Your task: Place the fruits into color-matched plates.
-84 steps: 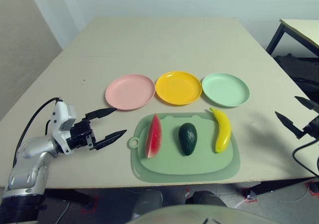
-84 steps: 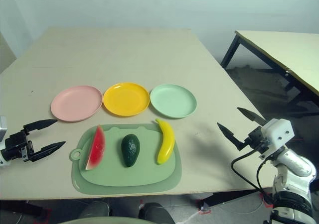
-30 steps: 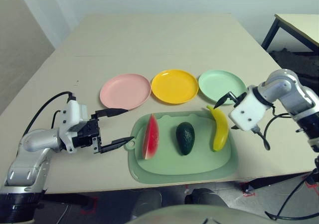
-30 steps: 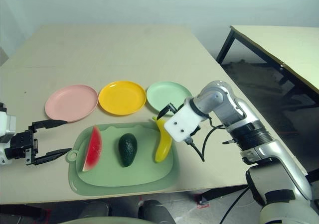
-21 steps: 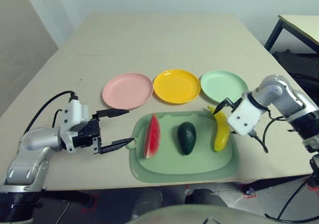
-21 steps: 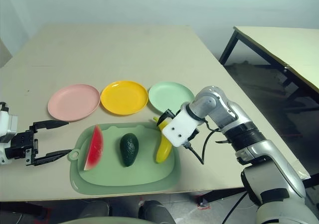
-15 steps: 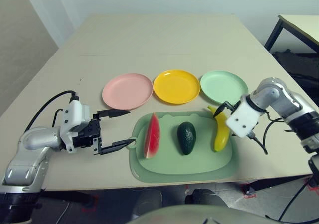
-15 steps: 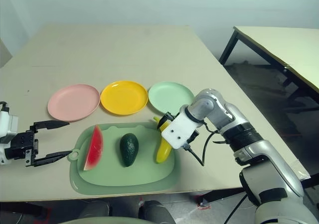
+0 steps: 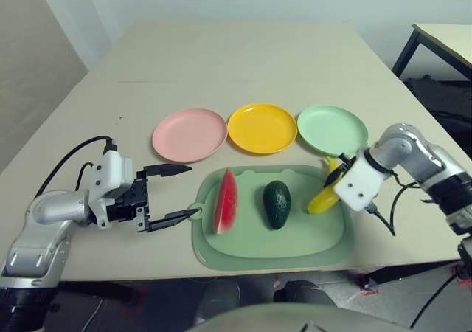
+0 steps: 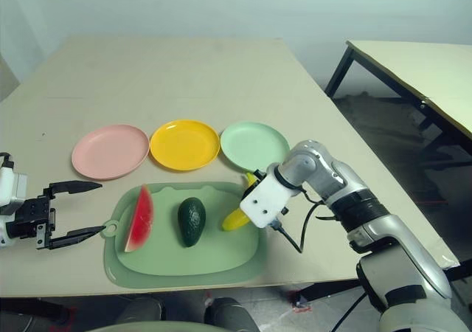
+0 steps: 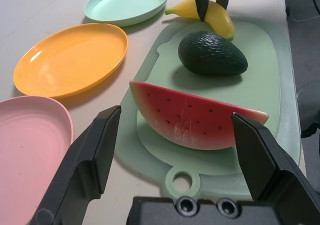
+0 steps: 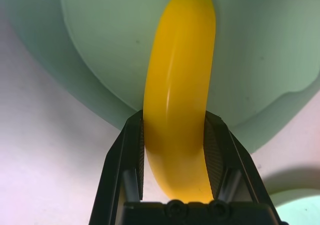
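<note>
With my right claw [image 12: 173, 150] clenched on the curved yellow plastic banana [image 12: 176, 85] at the far right of the pale green cutting mat [image 9: 274, 255], I should lift it straight up, level, before swinging towards the round yellow plate [image 9: 262, 129].

The pale green cutting mat [image 9: 287, 251] lies at the near edge of the table [image 9: 236, 59], its ring handle at nine o'clock. Another table [image 10: 420, 74] stands well apart at two o'clock.
</note>
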